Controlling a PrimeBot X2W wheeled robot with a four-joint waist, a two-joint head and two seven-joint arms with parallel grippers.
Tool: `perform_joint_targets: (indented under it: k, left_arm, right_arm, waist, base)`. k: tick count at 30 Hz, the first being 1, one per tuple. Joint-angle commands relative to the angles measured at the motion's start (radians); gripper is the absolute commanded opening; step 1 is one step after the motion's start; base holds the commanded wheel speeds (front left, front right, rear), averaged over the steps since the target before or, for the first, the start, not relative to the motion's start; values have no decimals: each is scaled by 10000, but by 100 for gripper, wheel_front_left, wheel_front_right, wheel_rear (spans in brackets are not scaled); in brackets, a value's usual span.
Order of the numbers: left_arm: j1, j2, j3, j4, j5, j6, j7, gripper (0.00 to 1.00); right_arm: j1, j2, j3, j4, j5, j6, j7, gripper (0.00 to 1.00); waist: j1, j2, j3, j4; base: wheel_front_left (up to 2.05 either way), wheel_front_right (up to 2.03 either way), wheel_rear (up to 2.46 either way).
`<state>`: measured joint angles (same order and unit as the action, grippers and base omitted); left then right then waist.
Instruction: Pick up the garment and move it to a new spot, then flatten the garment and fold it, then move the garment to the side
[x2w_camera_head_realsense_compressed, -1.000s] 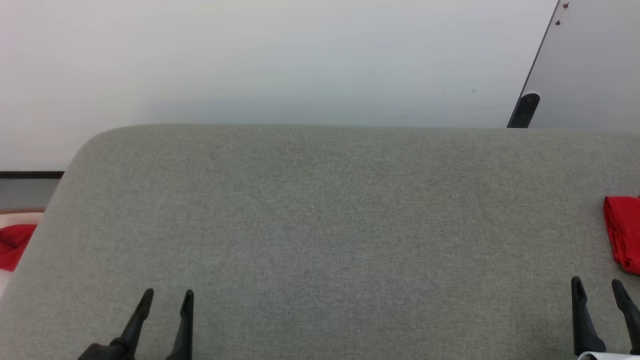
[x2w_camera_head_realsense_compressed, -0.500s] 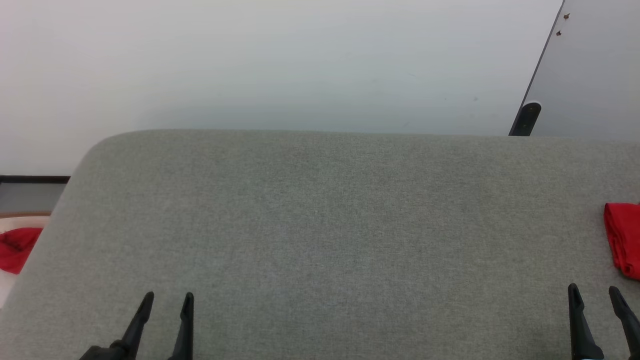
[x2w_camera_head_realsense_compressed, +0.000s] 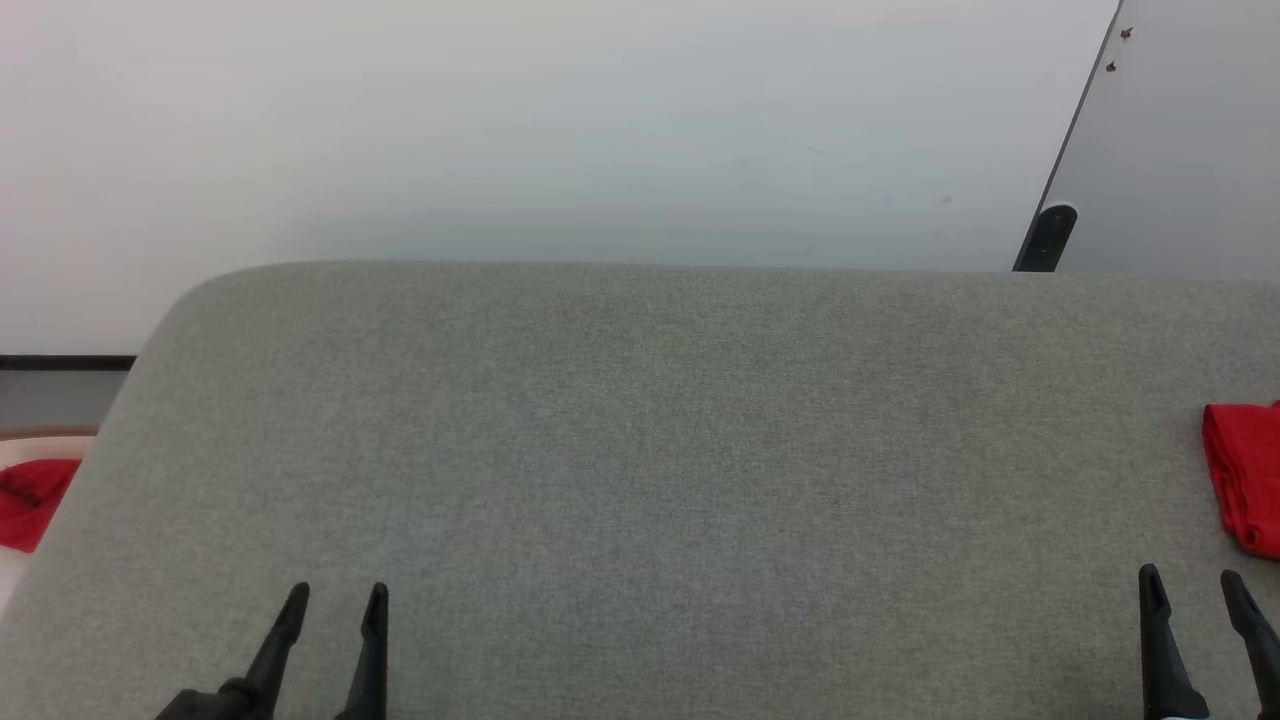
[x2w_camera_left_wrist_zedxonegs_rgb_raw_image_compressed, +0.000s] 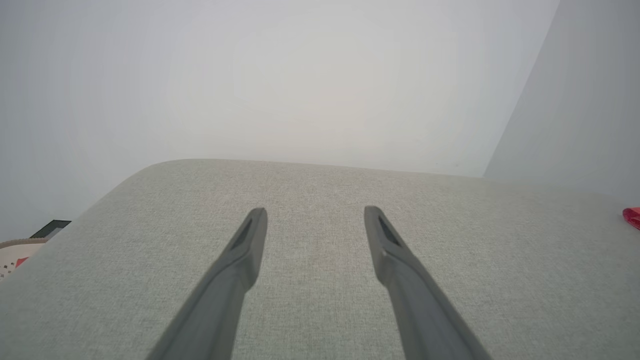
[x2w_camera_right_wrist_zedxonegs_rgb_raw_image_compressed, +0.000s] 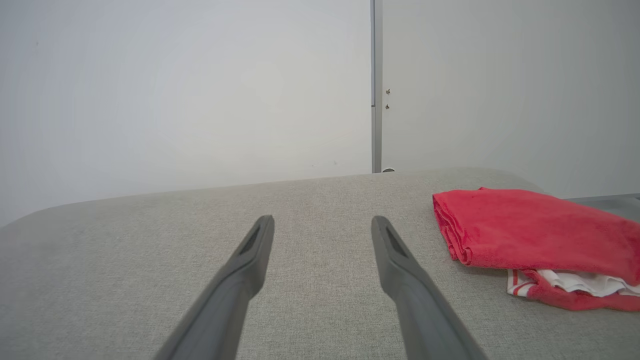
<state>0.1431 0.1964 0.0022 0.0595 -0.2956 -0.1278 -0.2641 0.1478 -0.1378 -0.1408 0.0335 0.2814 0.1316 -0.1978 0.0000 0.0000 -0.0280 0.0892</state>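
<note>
Right wrist view puts your right claw (x2w_camera_right_wrist_zedxonegs_rgb_raw_image_compressed: 322, 221) over the grey, fabric-covered desk (x2w_camera_right_wrist_zedxonegs_rgb_raw_image_compressed: 125, 260) with rounded corners, its two dark fingers spread wide and empty. Your left claw (x2w_camera_left_wrist_zedxonegs_rgb_raw_image_compressed: 315, 211) is just as wide and bare, well apart from the work. Near the right claw, on its right, lies the small red sports jersey (x2w_camera_right_wrist_zedxonegs_rgb_raw_image_compressed: 530, 232), folded into a thick, flat bundle by the desk's right edge. Expect it to be light, soft and floppy. The layers will likely slide and spill open if you pinch only the top one, so take it at the rounded fold, through all the layers. That fold faces the middle of the desk, and white, red-striped trim peeps out on the near side. The bundle seems to run crosswise, but its outer end leaves the picture, so you cannot be sure of its long axis.
</note>
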Motion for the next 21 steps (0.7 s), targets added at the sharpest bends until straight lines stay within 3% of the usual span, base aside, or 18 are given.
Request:
perform_joint_targets:
  k: [1, 18, 19, 21]
  left_arm:
    - [-101, 41, -15, 40, -60, -14, 7, 100]
    - [-349, 89, -93, 280, -261, 51, 47, 100]
    - [-233, 84, -106, 270, -264, 38, 86, 0]
    - [-143, -7, -137, 440, -279, 38, 102, 0]
  right_arm:
    - [62, 60, -53, -28, -53, -19, -101, 100]
    - [-160, 82, 157, 122, -303, -20, -476, 100]
    - [-61, 96, 169, 118, -201, -2, -418, 0]
    - [5, 161, 178, 298, -168, 0, -391, 0]
  waist:
    - [0, 0, 5, -3]
    - [0, 0, -24, -7]
    - [0, 0, -23, -6]
    - [0, 0, -25, -7]
  base:
    - [0, 0, 0]
    - [0, 0, 0]
    - [0, 0, 0]
    - [0, 0, 0]
